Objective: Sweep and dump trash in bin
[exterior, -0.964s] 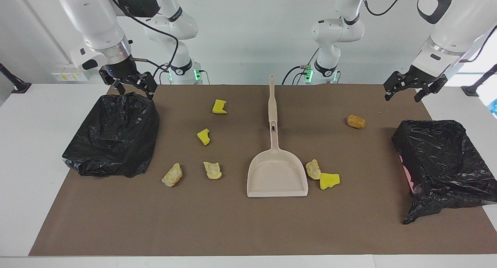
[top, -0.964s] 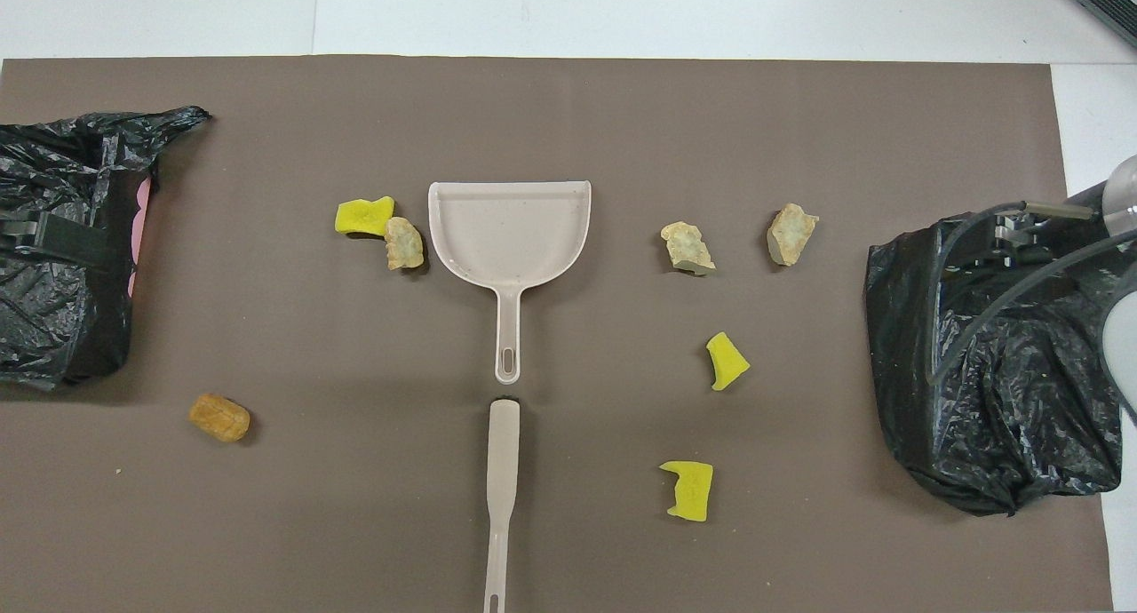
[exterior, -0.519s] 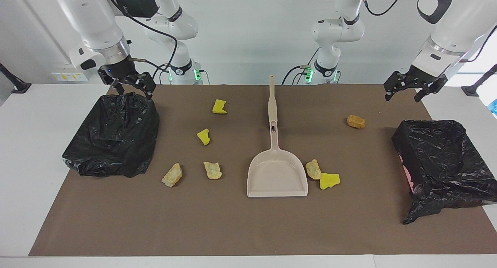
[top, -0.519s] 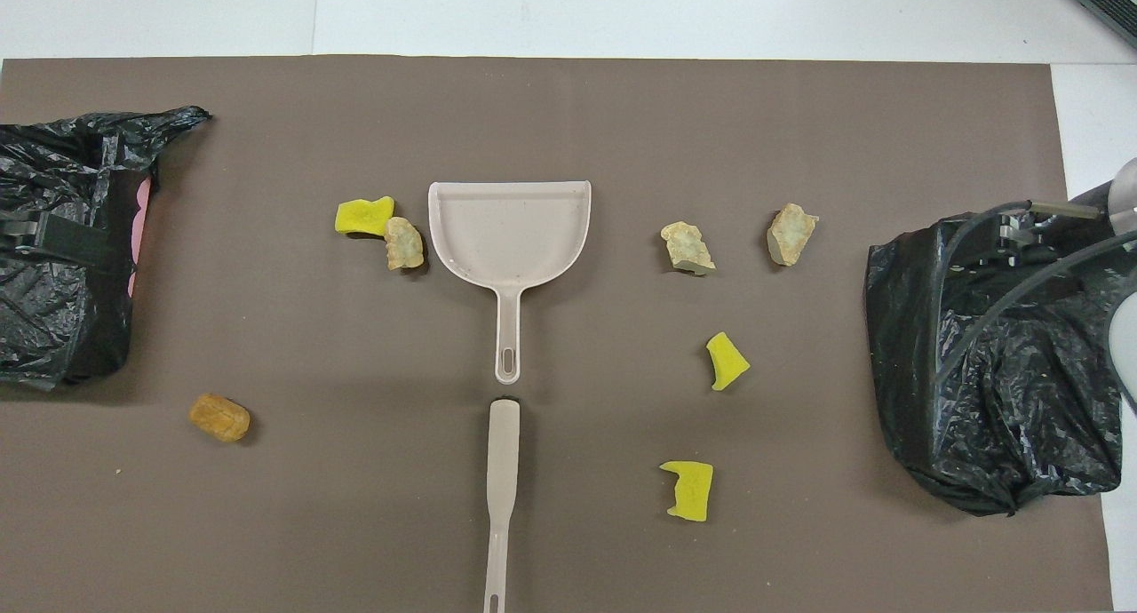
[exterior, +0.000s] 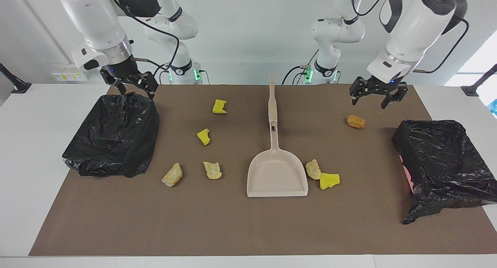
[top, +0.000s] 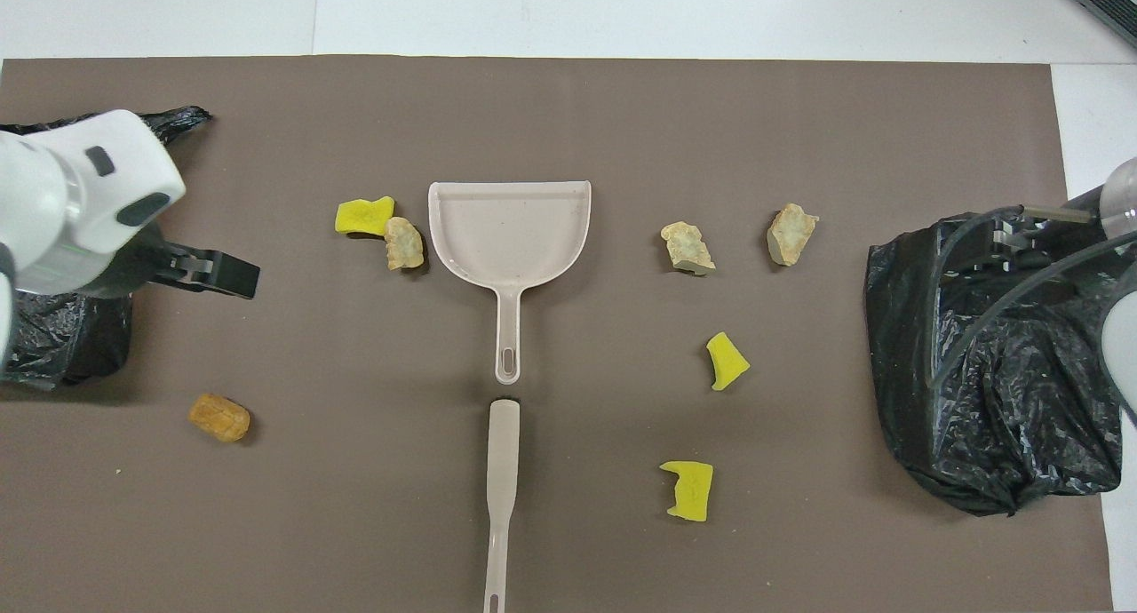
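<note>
Left hand (exterior: 373, 98) swung over mat; overhead view shows its gripper.

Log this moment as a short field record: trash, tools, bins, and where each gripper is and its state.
trash: seven scraps loose on the brown mat, none in the dustpan or bins
yellow sponge chunks: three
tan lumps: three
orange-brown lump: one
dustpan: flat on the mat, empty
brush handle: in line with the dustpan handle, nearer the robots
bins: two, black-lined, one at each end
left gripper: open, above the mat between its bin and the dustpan
right gripper: open, over its bin's rim
</note>
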### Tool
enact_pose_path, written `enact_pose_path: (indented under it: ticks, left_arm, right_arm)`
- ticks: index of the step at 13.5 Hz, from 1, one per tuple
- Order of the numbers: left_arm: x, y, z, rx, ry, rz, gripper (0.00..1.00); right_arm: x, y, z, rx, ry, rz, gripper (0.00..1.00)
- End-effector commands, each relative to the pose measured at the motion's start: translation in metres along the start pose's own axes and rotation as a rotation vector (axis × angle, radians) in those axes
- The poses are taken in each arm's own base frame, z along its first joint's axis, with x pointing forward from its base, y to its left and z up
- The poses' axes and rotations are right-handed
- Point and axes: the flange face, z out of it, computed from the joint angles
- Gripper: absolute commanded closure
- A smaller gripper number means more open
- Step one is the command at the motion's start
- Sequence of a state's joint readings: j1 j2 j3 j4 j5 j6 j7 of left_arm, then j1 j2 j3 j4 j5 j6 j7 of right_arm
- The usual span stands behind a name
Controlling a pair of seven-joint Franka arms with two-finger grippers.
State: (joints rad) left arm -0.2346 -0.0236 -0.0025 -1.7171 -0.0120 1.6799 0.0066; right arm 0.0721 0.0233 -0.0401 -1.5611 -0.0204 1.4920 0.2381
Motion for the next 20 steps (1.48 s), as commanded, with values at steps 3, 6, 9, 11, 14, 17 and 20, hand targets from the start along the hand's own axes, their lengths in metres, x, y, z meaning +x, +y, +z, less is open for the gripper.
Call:
enact_pose_path:
  ticks: [3, 6, 9, 11, 14, 17, 20]
  left_arm:
    - [-0.07, 0.083, 0.041, -0.006, 0.038, -0.013, 0.0]
    - [-0.107, 0.122, 0.063, -0.004, 0.024, 0.005, 0.0]
    - [-0.141, 0.179, 0.106, 0.018, -0.015, -0.002, 0.0]
    - [-0.162, 0.208, 0.126, 0.031, -0.025, 0.019, 0.0]
    - [-0.201, 0.241, 0.187, 0.028, -0.013, 0.002, 0.0]
    - [-0.233, 0.266, 0.229, 0.028, -0.008, 0.017, 0.0]
    - [-0.247, 0.276, 0.252, 0.034, -0.014, 0.019, 0.0]
  right_arm:
    - [-0.007, 0.01, 0.0, 0.01, -0.031, -0.017, 0.0]
    - [-0.007, -0.008, 0.0, 0.058, -0.009, -0.029, 0.0]
    - [0.005, -0.035, 0.011, 0.095, 0.049, -0.059, 0.0]
    - [0.011, -0.072, 0.028, 0.082, 0.047, -0.108, 0.0]
    - [0.022, -0.135, 0.069, 0.068, 0.056, -0.129, 0.0]
    - [0.021, -0.219, 0.096, 0.078, 0.085, -0.104, 0.0]
    - [0.015, -0.288, 0.118, 0.094, 0.102, -0.124, 0.0]
